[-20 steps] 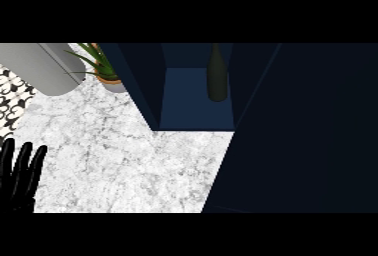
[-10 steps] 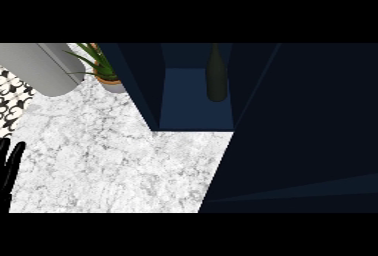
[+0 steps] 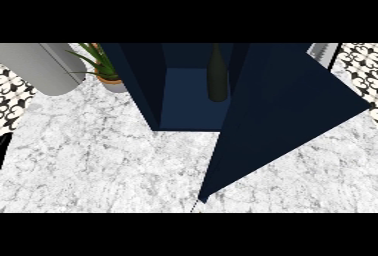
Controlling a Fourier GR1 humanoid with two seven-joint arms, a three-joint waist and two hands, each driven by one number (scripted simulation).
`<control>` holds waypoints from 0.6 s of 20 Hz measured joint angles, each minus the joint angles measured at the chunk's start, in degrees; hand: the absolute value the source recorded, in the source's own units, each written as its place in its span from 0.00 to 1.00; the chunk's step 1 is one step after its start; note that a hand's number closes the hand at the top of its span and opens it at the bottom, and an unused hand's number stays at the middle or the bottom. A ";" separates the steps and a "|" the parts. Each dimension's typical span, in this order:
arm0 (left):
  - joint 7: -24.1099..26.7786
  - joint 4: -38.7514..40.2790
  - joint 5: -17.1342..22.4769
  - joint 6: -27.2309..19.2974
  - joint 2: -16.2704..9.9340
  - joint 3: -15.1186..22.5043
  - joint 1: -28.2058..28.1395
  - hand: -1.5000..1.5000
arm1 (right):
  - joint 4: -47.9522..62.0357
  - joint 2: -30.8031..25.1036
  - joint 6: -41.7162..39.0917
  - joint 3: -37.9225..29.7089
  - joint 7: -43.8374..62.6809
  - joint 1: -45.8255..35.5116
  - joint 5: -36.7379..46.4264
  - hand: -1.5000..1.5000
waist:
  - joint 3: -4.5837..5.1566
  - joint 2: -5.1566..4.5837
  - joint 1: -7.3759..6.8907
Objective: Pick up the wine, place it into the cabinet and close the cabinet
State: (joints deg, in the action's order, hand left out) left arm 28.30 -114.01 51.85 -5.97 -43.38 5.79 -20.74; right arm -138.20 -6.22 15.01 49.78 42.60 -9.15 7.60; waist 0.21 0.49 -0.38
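The dark wine bottle [image 3: 216, 75] stands upright inside the dark blue cabinet [image 3: 140, 85], against the right side of its opening. The cabinet door [image 3: 288, 115] hangs partly open, slanting from the cabinet's right side down toward the counter's front. No hand touches the bottle or the door. Only a thin dark sliver of my left hand [image 3: 3, 150] shows at the left edge. My right hand is out of sight.
A potted green plant [image 3: 103, 67] stands left of the cabinet, with a grey cylinder [image 3: 44, 67] beside it. White marble counter [image 3: 103, 160] spreads in front and reappears right of the door. Patterned tiles show at both far edges.
The cabinet door has swung, uncovering marble counter at the right. My left hand has slid out to the left edge. The bottle has stayed in the cabinet.
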 measured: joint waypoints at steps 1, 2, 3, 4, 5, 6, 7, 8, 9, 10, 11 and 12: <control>-0.36 -0.65 0.36 0.33 -0.13 -0.39 -0.33 0.00 | 0.19 -0.56 0.75 0.34 0.53 -1.45 0.41 1.00 | -0.01 -0.01 -0.22; -0.62 -0.39 0.58 0.52 0.16 -0.35 0.05 0.00 | 0.33 -1.21 1.85 0.74 0.95 -2.90 1.06 1.00 | 0.00 -0.03 -0.19; -0.83 -0.25 0.97 1.20 0.16 -0.66 0.02 0.00 | 0.51 -1.83 2.97 1.11 1.01 -4.16 1.37 1.00 | 0.01 -0.05 -0.32; -1.39 -0.44 1.50 1.52 0.01 -0.99 0.20 0.00 | 0.71 -2.50 4.25 1.46 1.21 -5.50 1.42 1.00 | 0.01 -0.09 -0.47; -1.66 -0.65 1.66 1.80 0.10 -1.00 0.00 0.00 | 0.97 -3.12 5.24 1.63 1.57 -7.00 1.29 1.00 | 0.01 -0.12 -0.67; -1.79 -0.74 1.55 1.84 0.33 -0.91 -0.02 0.00 | 1.17 -3.67 6.30 2.02 2.21 -8.40 1.45 1.00 | 0.02 -0.13 -0.73; -2.10 -0.45 1.72 2.07 0.41 -1.01 0.52 0.00 | 1.38 -4.30 7.09 2.26 2.54 -9.84 1.23 1.00 | 0.02 -0.18 -0.73; -2.29 -0.25 2.05 2.56 0.44 -1.25 0.70 0.00 | 1.63 -4.78 8.00 2.50 2.86 -11.12 0.78 1.00 | 0.03 -0.22 -0.88; -2.60 0.06 2.41 2.83 0.49 -1.44 1.21 0.00 | 1.96 -5.20 8.88 2.53 2.82 -12.46 0.09 1.00 | 0.05 -0.30 -1.04; -2.99 0.13 2.73 3.07 0.37 -1.80 1.57 0.00 | 2.73 -5.00 9.36 1.80 2.81 -14.04 -1.10 1.00 | 0.03 -0.40 -1.22; -3.41 0.26 2.96 2.90 0.56 -1.79 2.22 0.00 | 3.50 -4.86 9.99 1.29 2.81 -15.68 -2.23 1.00 | 0.03 -0.50 -1.33; -3.66 0.19 2.86 2.72 0.69 -1.65 2.55 0.00 | 4.08 -4.91 10.92 1.01 2.69 -17.06 -3.41 1.00 | 0.03 -0.56 -1.56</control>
State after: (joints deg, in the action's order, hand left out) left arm 24.65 -113.82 54.71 -3.25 -42.69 4.14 -18.20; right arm -134.12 -11.14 25.93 50.79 45.29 -26.21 4.19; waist 0.24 -0.07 -1.94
